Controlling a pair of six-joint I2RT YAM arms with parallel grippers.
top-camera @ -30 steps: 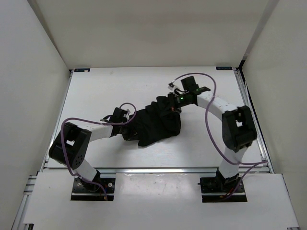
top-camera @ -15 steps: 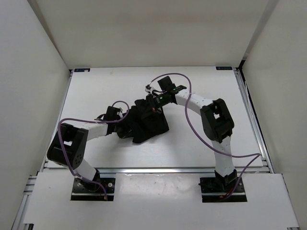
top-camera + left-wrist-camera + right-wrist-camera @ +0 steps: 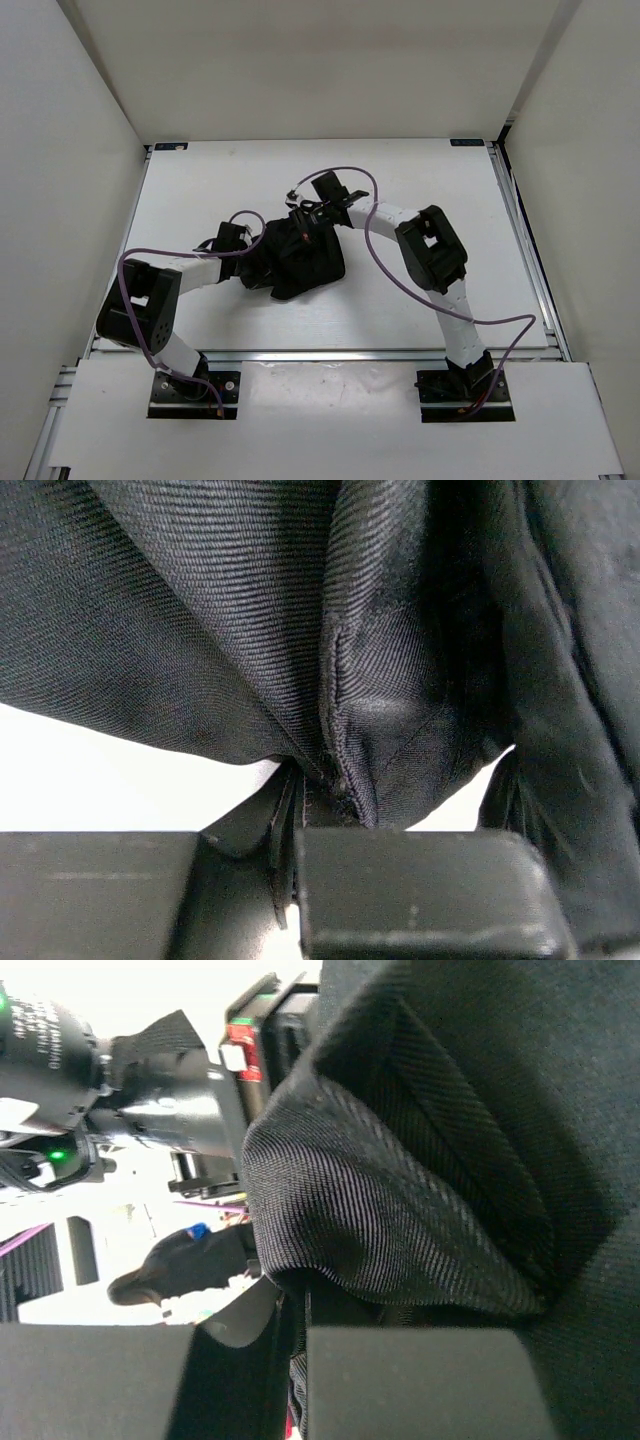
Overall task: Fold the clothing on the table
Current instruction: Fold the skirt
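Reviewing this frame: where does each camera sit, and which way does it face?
Top external: above and behind the bases, looking down at the table; left arm and right arm reach the clothing.
Left wrist: on the left arm, facing the clothing close up; left gripper pinches a fold.
Right wrist: on the right arm, facing across the clothing toward the left arm; right gripper pinches fabric.
Shared: all three show the clothing.
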